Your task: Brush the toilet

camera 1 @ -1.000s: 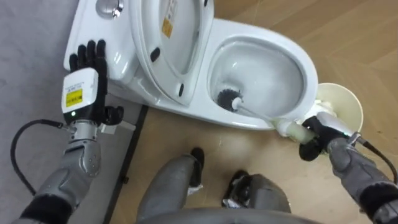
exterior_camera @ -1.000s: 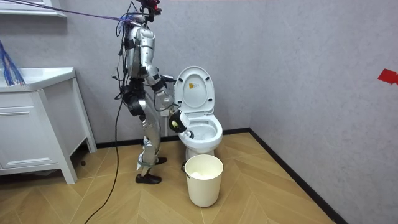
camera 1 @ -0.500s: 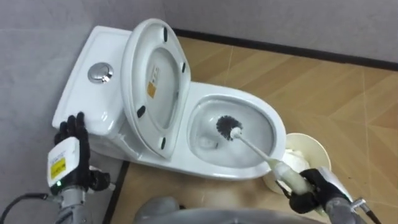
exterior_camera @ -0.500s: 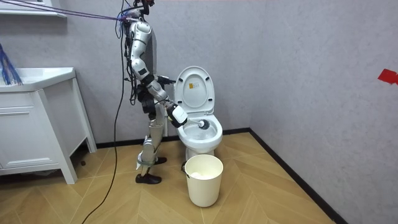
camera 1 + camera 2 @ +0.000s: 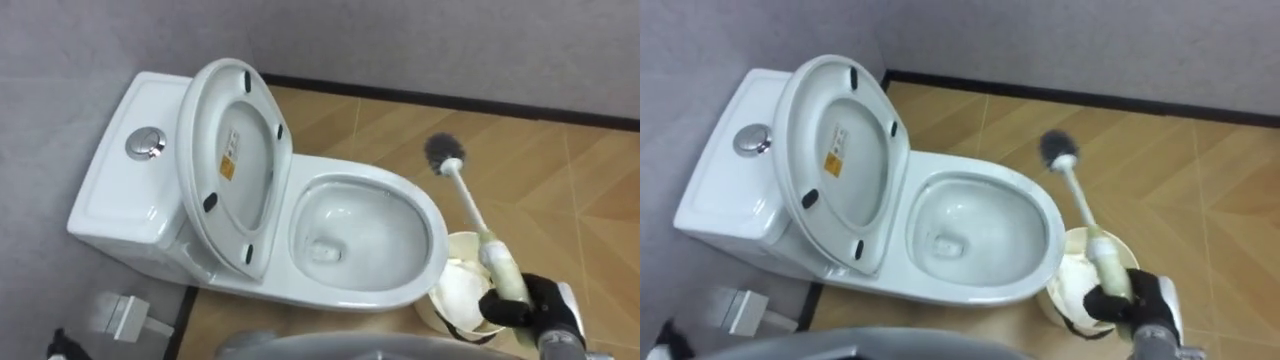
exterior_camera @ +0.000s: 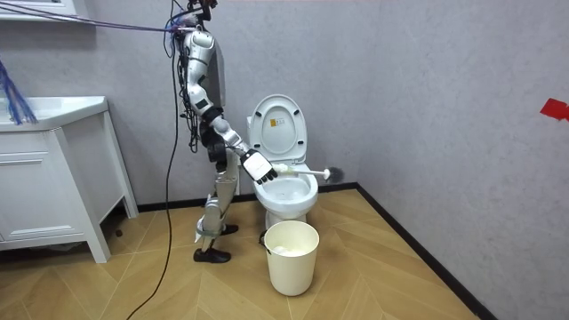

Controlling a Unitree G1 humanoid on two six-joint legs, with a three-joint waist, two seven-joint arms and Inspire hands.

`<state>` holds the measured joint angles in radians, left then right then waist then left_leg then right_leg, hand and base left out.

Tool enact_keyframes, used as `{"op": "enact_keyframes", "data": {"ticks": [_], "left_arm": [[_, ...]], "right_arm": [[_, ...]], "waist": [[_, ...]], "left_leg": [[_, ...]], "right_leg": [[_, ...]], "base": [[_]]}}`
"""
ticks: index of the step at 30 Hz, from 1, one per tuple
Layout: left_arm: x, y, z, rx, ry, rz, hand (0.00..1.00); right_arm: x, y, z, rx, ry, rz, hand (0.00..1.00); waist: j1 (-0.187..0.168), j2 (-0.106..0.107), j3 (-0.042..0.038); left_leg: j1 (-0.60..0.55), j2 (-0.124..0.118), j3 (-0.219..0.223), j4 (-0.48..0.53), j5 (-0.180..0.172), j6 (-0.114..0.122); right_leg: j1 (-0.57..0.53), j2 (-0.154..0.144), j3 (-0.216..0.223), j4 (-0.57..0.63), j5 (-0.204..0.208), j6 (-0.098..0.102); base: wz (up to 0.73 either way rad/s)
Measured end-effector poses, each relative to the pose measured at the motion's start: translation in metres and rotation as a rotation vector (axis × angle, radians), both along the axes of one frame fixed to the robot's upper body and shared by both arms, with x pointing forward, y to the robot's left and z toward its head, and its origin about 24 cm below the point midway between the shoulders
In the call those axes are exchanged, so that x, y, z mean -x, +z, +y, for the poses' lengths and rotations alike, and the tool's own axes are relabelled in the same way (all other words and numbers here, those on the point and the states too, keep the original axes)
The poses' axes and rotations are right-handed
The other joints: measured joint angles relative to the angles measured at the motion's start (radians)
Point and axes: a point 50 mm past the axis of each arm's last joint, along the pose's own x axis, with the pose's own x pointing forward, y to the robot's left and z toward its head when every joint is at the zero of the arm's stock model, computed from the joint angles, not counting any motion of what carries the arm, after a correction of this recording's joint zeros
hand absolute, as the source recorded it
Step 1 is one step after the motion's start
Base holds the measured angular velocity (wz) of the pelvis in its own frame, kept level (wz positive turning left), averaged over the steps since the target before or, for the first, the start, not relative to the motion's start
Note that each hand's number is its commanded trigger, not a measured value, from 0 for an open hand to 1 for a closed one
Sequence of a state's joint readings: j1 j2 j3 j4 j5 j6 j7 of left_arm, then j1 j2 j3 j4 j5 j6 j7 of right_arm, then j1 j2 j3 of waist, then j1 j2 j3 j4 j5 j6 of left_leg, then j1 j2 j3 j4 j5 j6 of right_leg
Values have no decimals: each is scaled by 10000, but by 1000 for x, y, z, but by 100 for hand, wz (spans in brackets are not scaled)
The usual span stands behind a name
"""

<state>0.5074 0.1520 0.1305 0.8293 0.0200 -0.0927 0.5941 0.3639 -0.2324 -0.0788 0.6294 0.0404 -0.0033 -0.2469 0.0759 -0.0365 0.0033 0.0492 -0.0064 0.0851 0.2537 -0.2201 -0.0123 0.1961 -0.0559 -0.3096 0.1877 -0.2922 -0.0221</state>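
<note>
Leaving the bowl [image 5: 437, 240] — brush [image 5: 445, 155] aloft

Nothing printed is legible. A small yellow-orange sticker [image 5: 228, 166] sits near the middle of the raised white plastic toilet lid [image 5: 245, 95], its print too fine to read. A plain red patch [image 6: 553, 108] marks the grey wall [image 6: 444, 89].

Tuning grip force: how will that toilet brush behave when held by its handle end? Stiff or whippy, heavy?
Probably stiff: the toilet brush shaft runs straight though the right hand grips only its handle end. Likely light, since one hand holds it out in the air. The smooth pale handle might twist in the grip.
</note>
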Motion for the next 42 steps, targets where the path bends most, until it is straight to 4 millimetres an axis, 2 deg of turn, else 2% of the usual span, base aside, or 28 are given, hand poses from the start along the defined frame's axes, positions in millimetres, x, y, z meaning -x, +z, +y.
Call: {"op": "enact_keyframes", "data": {"ticks": [5, 10, 11, 12, 13, 14, 16, 19, 22, 24, 27, 33, 42], "left_arm": [[21, -4, -3, 439, 1445, 328, 0], [19, -7, -1, 785, 1847, 284, 0], [17, -8, -1, 847, 1931, 205, 0], [17, -8, -1, 998, 1993, 172, 0], [18, -9, -1, 1074, 1990, 209, 0], [19, -10, -2, 1247, 1972, 324, 0], [19, -13, -4, 1548, 1884, 544, 0], [13, -16, -6, 1882, 1139, 762, 0], [-6, -19, -7, 2015, -38, 913, 0], [-23, -22, -9, 2229, -446, 801, 0], [-40, -24, -10, 2484, -865, 594, 0], [-37, -26, -12, 2779, -1668, 1424, 0], [-38, -30, -18, 3245, -2166, 2043, 0]], "right_arm": [[7, 0, -3, -124, -1037, -224, 100], [12, -3, 1, -151, -1321, -160, 100], [17, -6, 2, -175, -1448, -48, 90], [22, -10, 4, -205, -1609, 164, 42], [24, -11, 4, -215, -1668, 264, 6], [30, -15, 6, -220, -1822, 525, 0], [39, -19, 7, -255, -2240, 844, 0], [51, -25, 4, -172, -2770, 1373, 0], [58, -30, 5, -136, -2997, 1865, 0], [60, -32, 6, 46, -2528, 2260, 0], [62, -33, 7, 348, -1968, 2648, 0], [73, -38, 11, 537, -1071, 3834, 0], [71, -43, 19, 284, 546, 4754, 0]], "waist": [[-71, 108, 6], [-192, 230, -24], [-238, 231, -28], [-293, 228, -34], [-325, 226, -35], [-420, 207, -49], [-450, 197, -69], [-731, 173, -84], [-959, 174, -81], [-1002, 242, -35], [-991, 252, -26], [-970, 272, -35], [-976, 274, -32]], "left_leg": [[-18, 115, 207, 20, -98, 48], [65, 113, 328, 4, -98, 63], [82, 99, 370, 6, -95, 65], [134, 86, 421, -7, -95, 65], [169, 81, 437, -26, -95, 65], [239, 78, 481, -87, -95, 65], [360, 91, 564, -188, -90, 56], [347, 82, 571, -188, -90, 56], [372, 89, 700, -164, -91, 57], [450, 104, 799, -179, -92, 58], [510, 133, 974, -195, -94, 62], [495, 145, 1047, -207, -97, 64], [510, 163, 1032, -207, -97, 64]], "right_leg": [[-65, 24, 244, -26, 38, 37], [-146, 55, 588, -27, 66, 64], [-148, 55, 606, -25, 87, 59], [-117, 54, 635, -21, 96, 57], [-83, 53, 648, -21, 98, 57], [-37, 55, 677, -22, 101, 58], [-27, 76, 878, -29, 108, 45], [-52, 82, 1024, -24, 109, 43], [-54, 94, 1172, -7, 111, 41], [-56, 100, 1304, -28, 112, 37], [-75, 123, 1543, -37, 115, 45], [-222, 188, 1697, -12, 149, 54], [-221, 205, 1713, -5, 158, 40]], "base": [[-11], [-15], [-13], [-11], [-8], [-15], [-16], [-3], [-9], [-14], [-17], [-11], [-1]]}}
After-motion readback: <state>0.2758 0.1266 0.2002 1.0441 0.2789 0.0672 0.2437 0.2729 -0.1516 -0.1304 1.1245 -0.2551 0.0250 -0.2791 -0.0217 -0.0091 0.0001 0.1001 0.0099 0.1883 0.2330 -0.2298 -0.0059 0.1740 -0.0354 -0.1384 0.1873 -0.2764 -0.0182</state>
